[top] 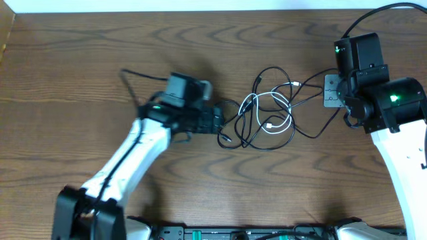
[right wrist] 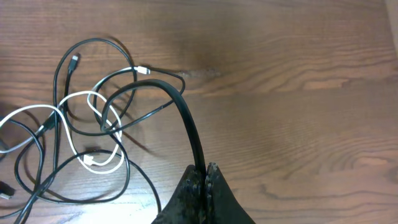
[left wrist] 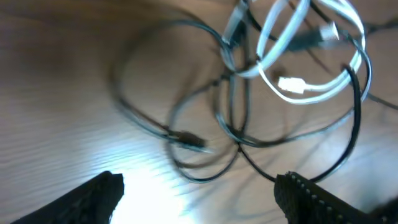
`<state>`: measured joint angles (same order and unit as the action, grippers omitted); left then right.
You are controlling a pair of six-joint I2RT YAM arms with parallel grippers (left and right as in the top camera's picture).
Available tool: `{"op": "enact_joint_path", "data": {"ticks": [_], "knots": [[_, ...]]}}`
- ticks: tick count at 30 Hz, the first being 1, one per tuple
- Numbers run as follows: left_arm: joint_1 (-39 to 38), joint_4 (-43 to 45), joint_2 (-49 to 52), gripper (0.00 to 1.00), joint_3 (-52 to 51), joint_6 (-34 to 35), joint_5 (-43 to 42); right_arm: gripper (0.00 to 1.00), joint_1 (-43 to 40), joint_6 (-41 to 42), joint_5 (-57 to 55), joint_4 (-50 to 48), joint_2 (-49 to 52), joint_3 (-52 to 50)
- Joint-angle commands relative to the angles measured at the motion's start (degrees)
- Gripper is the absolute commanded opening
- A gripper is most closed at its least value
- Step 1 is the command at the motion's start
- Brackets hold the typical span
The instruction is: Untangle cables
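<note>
Plainly the right gripper [right wrist: 204,173] is clamped on a black cable [right wrist: 188,121], its fingers pressed together and the cord arching out of them toward the tangle. Opposite, the left gripper [left wrist: 199,185] has its fingers spread wide with nothing between them, just short of the nearest black loop.

The cables [top: 255,105] lie in a loose knot near the middle of the table, slightly toward the right edge. A white cable [left wrist: 289,83] threads through the black ones. They look light, limp and smooth, so I judge that a pull would drag the whole heap rather than free one strand. A hold near a plug end or on an outer loop seems best.

The left wrist view is smeared, so which cord passes over which cannot be told. Some cords also run off the left edge of the right wrist view.
</note>
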<state>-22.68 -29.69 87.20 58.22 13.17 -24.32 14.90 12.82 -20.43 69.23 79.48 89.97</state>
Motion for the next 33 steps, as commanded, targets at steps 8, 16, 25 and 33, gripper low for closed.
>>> {"op": "enact_joint_path", "data": {"ticks": [8,16,25,33], "knots": [[-14.3,5.5,3.0,0.74,0.8,-8.4,5.9,0.01,-1.0,0.9,-1.5,1.0,-0.3,0.2],[-19.6,12.5,5.3,0.8,0.8,-9.0,9.6,0.01,-1.0,0.9,-1.5,1.4,-0.3,0.2],[-19.3,8.7,8.7,0.08,0.9,-9.1,25.2,0.01,-2.0,1.0,-2.2,1.4,-0.3,0.2],[-2.3,-2.5,-12.9,0.07,0.9,-8.0,36.4,0.01,-14.0,5.2,-9.0,1.8,-0.3,0.1]]}}
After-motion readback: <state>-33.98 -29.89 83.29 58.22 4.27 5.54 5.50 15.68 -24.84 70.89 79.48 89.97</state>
